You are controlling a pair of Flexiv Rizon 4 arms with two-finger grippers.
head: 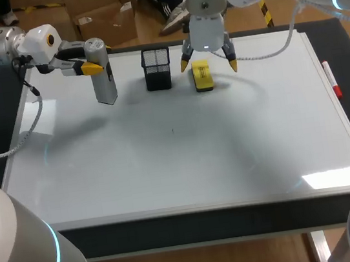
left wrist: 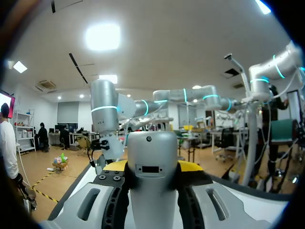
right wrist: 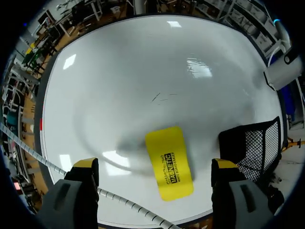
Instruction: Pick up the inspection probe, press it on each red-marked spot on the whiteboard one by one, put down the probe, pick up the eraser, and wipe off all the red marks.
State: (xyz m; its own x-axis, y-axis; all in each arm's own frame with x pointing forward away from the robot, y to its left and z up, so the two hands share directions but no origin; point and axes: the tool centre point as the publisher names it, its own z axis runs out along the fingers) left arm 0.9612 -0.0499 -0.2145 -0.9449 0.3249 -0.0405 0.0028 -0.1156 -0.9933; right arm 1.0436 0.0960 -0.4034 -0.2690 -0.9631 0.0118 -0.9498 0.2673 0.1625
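Yellow rectangular eraser [right wrist: 169, 162] lies skewed under the right gripper [right wrist: 155, 166], fingers spread; closing could twist it loose. Left gripper [head: 96, 64] clamps grey upright probe [head: 104, 83].

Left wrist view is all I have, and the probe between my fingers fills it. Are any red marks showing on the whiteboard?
Observer: None show on the whiteboard in the head view, only a faint dark scribble near its middle.
Operator: Before I put down the probe, where is the eraser?
Observer: The yellow eraser lies flat near the board's far edge, beside a black mesh basket.
Operator: Is my right gripper open?
Observer: Yes. The right gripper hangs open over the eraser, one finger to each side, clear of it.
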